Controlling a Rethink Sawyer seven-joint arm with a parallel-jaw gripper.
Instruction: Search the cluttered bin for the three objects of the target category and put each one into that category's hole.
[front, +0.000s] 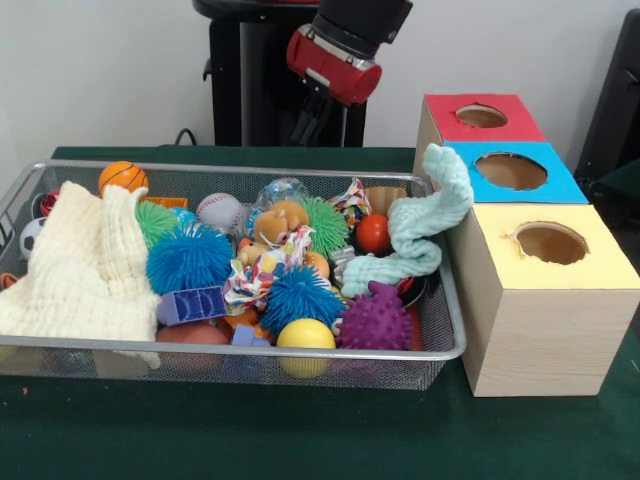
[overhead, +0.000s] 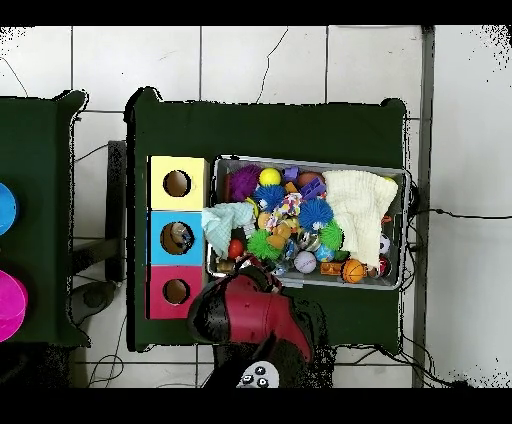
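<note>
Honestly, fingers (front: 310, 125) hang behind wire bin (front: 447, 352) at tabletop's far edge; they're pinched, not spread. One clear bottle (front: 281, 191) sits mid-bin near back rim, half buried. Teal cloth (front: 420, 225) draped toward blue hole (front: 511, 170), could snag and drag along.

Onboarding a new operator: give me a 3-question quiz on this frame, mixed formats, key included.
1. True or false: the mint cloth hangs over the bin rim toward the boxes.
2. Which top sits between red and yellow? A) green B) blue C) white
3. Fill in: the gripper hangs above the bin's ____ rim, front view.

Key: 1 true; 2 B; 3 far
</note>
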